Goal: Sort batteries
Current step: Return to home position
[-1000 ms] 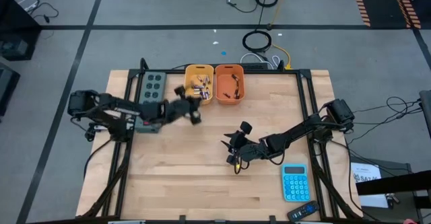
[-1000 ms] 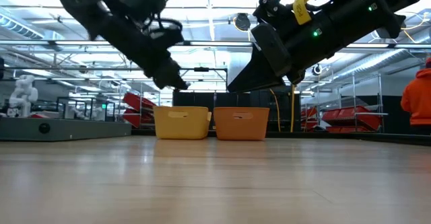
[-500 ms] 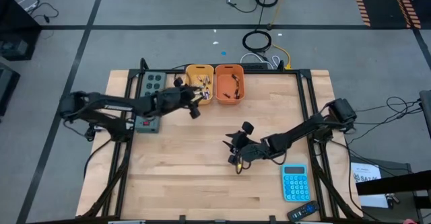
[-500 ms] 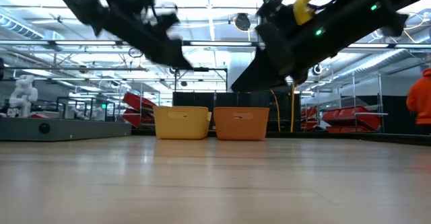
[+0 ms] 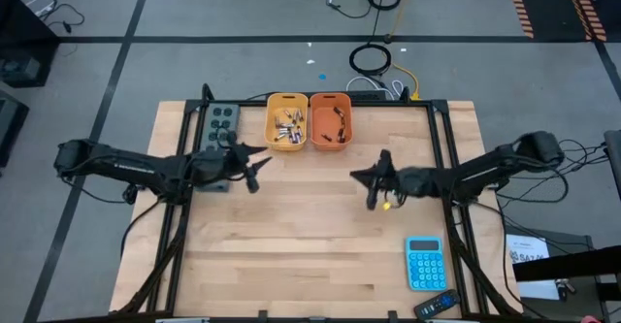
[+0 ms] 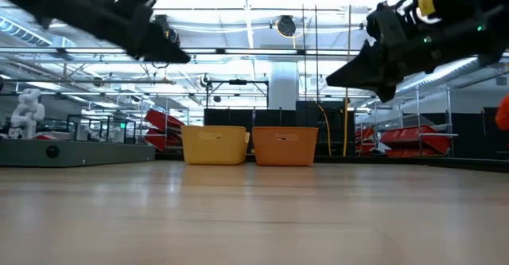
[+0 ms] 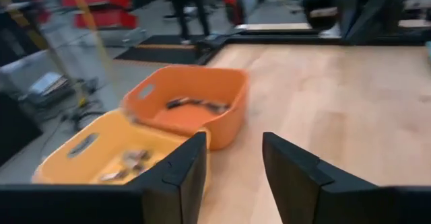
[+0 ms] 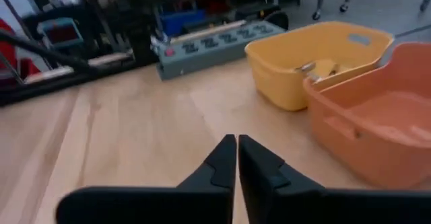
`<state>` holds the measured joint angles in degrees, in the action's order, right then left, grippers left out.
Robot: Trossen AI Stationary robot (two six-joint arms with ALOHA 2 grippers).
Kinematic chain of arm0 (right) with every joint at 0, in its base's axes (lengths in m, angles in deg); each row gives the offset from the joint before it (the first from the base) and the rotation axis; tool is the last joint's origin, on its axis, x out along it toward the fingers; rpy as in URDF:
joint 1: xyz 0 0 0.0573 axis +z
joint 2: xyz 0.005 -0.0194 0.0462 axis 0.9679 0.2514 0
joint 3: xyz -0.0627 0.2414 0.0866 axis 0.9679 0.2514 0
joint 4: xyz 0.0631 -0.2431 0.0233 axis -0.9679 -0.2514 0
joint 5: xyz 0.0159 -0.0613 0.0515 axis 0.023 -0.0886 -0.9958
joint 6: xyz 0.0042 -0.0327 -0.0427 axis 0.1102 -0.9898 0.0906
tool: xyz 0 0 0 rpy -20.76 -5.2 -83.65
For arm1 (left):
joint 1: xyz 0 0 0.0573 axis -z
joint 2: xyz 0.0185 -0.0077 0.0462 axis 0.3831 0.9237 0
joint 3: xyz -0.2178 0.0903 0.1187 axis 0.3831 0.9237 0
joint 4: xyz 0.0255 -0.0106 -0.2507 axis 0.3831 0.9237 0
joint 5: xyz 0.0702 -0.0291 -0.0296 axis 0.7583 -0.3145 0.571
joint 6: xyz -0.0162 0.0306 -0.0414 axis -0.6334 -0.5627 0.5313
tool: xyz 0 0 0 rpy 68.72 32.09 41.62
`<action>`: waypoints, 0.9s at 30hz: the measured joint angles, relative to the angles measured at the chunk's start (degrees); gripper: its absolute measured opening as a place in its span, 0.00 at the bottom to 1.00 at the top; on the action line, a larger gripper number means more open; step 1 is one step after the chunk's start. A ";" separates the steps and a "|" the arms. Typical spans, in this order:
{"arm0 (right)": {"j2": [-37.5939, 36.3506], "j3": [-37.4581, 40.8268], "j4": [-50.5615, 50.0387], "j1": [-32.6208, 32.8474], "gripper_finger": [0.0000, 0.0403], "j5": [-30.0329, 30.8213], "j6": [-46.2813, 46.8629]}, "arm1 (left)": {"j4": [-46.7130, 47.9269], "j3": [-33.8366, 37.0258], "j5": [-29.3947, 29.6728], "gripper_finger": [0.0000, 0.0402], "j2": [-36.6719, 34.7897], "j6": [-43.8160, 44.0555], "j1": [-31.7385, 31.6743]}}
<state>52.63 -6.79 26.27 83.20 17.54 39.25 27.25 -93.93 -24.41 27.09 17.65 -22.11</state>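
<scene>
- Batteries [image 5: 287,126]: silvery ones lie in the yellow bin [image 5: 270,119]. A few dark ones sit in the orange bin [image 5: 348,119] just beside it, upper centre of the high frame.
- Both bins stand at the far edge of the worktop [image 5: 291,255].
- My left fingers [image 7: 178,173] hang over the worktop left of centre, just below the yellow bin in the high frame. They are spread with a clear gap and hold nothing.
- My right fingers [image 8: 219,167] are right of centre, pressed together, nothing between them.
- Grey power strip [image 5: 219,119] is left of the yellow bin.
- Blue calculator [image 5: 424,263] is at lower right.
</scene>
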 joint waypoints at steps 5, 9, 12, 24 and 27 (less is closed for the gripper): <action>-7.10 5.37 0.99 -11.24 0.01 -10.19 -2.92 | -0.27 6.69 3.82 0.32 -7.64 3.30 -0.09; -15.41 10.08 1.65 -19.15 0.00 -14.89 -3.81 | 0.28 9.14 7.07 0.26 -14.22 5.18 -0.05; -24.13 14.62 1.46 -23.86 0.00 -19.64 -2.91 | 1.01 10.45 9.48 0.21 -18.81 6.08 -0.07; -46.49 16.49 -9.03 -31.40 0.00 -25.39 -4.81 | 4.12 12.27 14.25 0.02 -27.79 6.64 -0.01; -51.01 16.51 -14.35 -33.08 0.00 -27.71 -5.31 | 6.50 12.64 14.37 0.02 -29.37 9.12 0.04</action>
<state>1.61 9.73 11.92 50.12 -10.16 33.94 33.75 -81.29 -10.04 -2.28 26.76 -22.08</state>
